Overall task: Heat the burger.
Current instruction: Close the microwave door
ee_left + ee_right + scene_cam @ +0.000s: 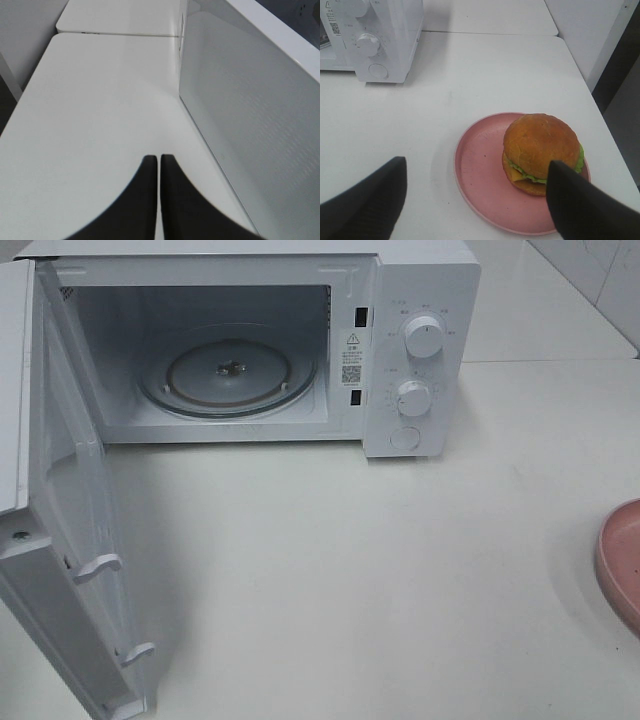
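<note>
The burger [541,147], golden-brown bun over green lettuce, sits on a pink plate [480,172] in the right wrist view. My right gripper [477,192] hovers above and short of it, open, one dark finger overlapping the burger's near side in the picture. In the exterior high view only the plate's rim [620,562] shows at the right edge; the burger and both arms are out of frame there. My left gripper [159,165] is shut with nothing between its fingertips, over bare table beside the open microwave door [250,125].
The white microwave [420,340] stands at the back with its door [60,540] swung wide to the left and its glass turntable [230,375] bare. Two knobs [424,337] sit on its right panel. A table edge runs right of the plate [600,115].
</note>
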